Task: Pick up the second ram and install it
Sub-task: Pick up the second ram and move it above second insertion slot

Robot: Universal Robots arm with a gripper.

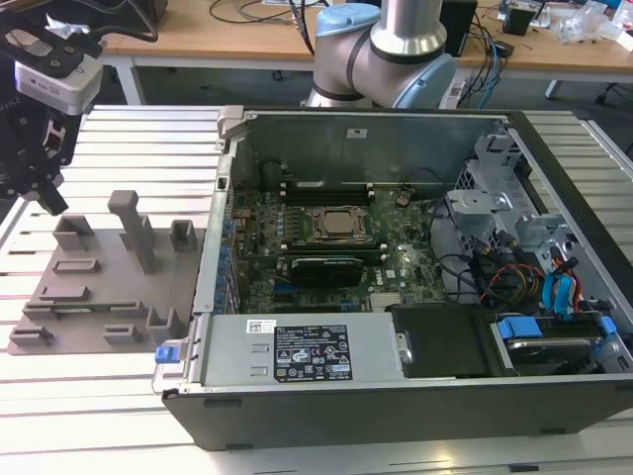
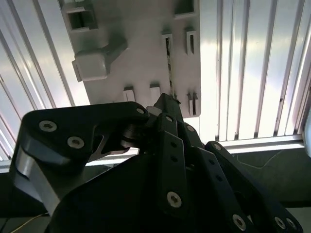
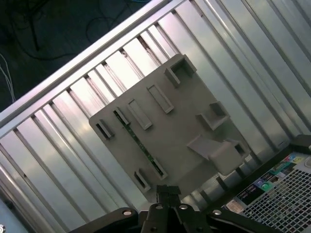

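Hovering over grey fixture (image 3: 187, 124) on desk (image 3: 53, 165), end effector (image 3: 168, 190) clenched, empty. Ram (image 3: 139, 144) sits edge-up in fixture slot. Likely light, stiff, fragile: pinch flat faces mid-length, gently.

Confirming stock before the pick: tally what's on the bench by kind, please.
green ram strip, seated in the plate: 1
grey fixture plate: 1
open computer case: 1
claw: 1
Total: 4
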